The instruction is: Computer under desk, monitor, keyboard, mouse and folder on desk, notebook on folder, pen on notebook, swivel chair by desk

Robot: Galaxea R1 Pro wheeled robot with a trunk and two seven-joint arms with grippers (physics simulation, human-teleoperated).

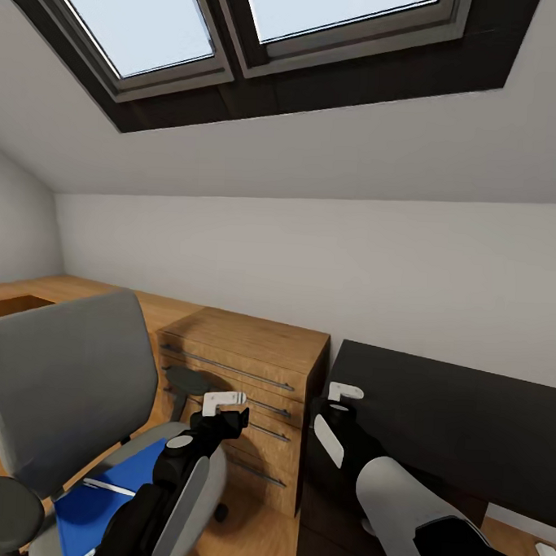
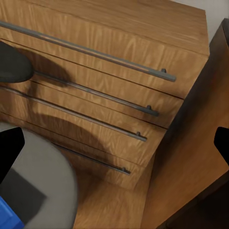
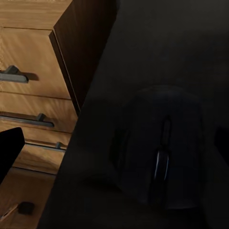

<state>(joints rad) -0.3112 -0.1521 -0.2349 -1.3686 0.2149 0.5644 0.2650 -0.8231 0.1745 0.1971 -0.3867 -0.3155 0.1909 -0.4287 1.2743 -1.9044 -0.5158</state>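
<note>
The desk runs glossy black along the robot's right, beside the wooden drawer chest. The swivel chair stands at left with the blue folder flat on its seat. The left gripper hangs above the seat's edge, its fingers apart, the nearer arm for the folder. The right gripper hovers wide over the mouse, which seems to lie on the desk straight ahead of the fingers, its long axis along them

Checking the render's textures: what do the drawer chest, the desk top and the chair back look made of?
Drawer chest: wood-grain, satin, with thin grey metal-looking bar handles. Desk top: smooth black, probably laminate. Chair back: matte grey, likely fabric.
</note>
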